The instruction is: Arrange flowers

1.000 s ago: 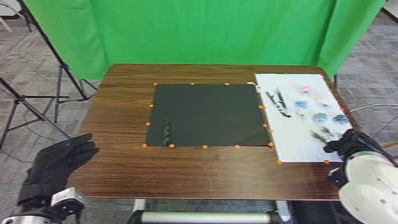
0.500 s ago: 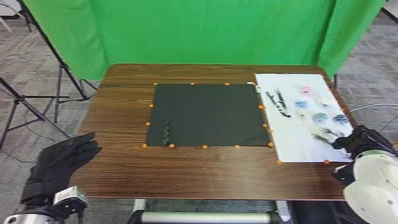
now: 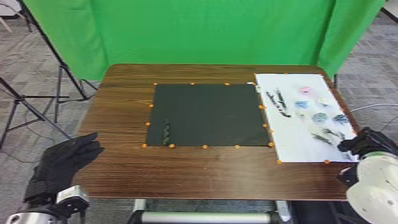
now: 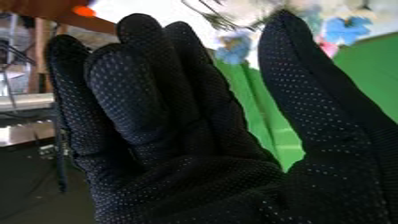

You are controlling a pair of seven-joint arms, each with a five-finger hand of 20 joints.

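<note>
Your right hand (image 3: 371, 143), fingers loosely open, by right edge of white sheet (image 3: 298, 150), your left hand (image 3: 59, 161), fingers extended, at left edge of wooden table (image 3: 200, 175), black mat (image 3: 209, 115) between.

From here, the robot's left hand (image 3: 60, 162) hangs open by the left side of the desk (image 3: 204, 175), fingers together and pointing forward. The white right arm (image 3: 377, 192) holds its right hand (image 3: 371, 143) near the opposite edge, fingers relaxed, thumb spread apart from them.
</note>
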